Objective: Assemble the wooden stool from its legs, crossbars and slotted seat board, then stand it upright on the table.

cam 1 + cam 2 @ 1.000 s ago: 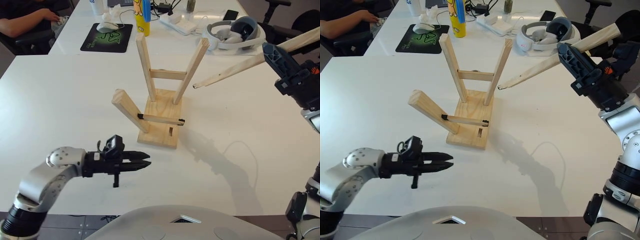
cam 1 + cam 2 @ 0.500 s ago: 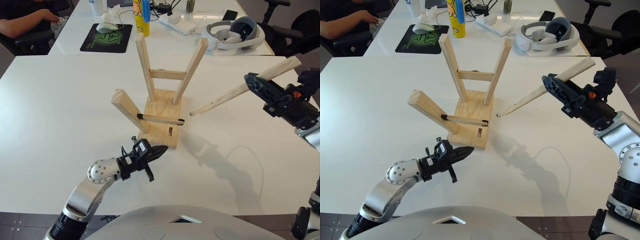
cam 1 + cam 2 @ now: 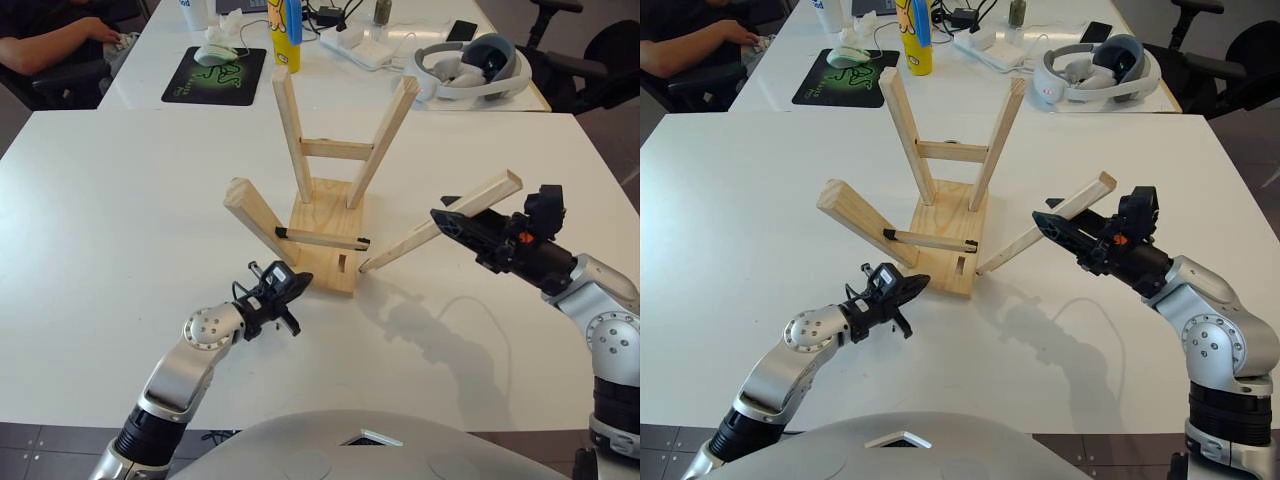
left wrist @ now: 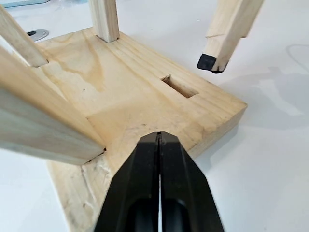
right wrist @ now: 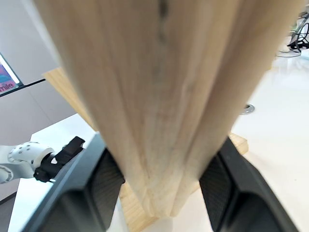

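Note:
The slotted seat board [image 3: 322, 262] lies flat on the white table. Two legs joined by a crossbar [image 3: 336, 150] stand up from its far end. A third leg [image 3: 254, 217] leans out to the left, tied to a thin crossbar [image 3: 322, 240]. My left gripper [image 3: 297, 282] is shut, its tip resting on the board's near corner [image 4: 145, 125], close to an open slot [image 4: 179, 86]. My right gripper [image 3: 455, 222] is shut on a loose wooden leg [image 3: 435, 229] held at a slant. The leg's black-capped lower end [image 4: 211, 62] hovers just right of the board.
A second table behind carries a yellow bottle [image 3: 287, 38], a black mouse pad [image 3: 214, 75] with a mouse, a power strip [image 3: 352, 44] and a VR headset. Bare table lies to the left and in front of the board.
My left gripper has moved forward from the near left up to the board's near corner. My right arm has swung down and inward, bringing the leg's lower end next to the board.

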`<state>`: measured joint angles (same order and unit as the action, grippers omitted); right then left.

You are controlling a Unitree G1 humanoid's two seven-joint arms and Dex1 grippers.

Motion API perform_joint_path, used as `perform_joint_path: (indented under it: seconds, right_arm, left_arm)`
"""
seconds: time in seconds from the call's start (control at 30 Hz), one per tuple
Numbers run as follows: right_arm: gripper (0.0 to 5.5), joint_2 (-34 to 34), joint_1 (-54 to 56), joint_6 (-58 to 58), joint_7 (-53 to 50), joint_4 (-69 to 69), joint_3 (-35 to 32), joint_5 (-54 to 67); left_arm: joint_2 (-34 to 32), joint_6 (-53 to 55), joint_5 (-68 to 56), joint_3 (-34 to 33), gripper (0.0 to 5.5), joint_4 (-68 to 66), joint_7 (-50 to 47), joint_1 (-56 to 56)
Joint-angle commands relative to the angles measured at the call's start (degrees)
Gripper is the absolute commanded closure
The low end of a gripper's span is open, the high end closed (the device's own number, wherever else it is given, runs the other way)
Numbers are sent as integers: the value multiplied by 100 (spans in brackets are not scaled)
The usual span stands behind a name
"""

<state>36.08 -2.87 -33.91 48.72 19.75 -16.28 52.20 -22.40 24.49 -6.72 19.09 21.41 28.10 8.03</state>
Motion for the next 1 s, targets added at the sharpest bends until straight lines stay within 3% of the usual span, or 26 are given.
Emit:
perform_joint_path:
  seconds: [0.03,0.37,0.67,1.0]
  right_arm:
    - [344,-125,16,186,109,173,126,-83]
    - [344,19,287,181,178,658,339,-74]
    - [344,244,413,788,684,306,980,-1172]
    - [344,207,611,1229,874,-7,1258,-1557]
  left_arm:
    - [-127,236,160,120,550,-186,86,-71]
    - [-656,269,155,-61,550,-713,639,-516]
    - [-867,132,126,-211,550,-1253,1108,-1003]
    - [-887,127,135,-146,550,-1335,1331,-1100]
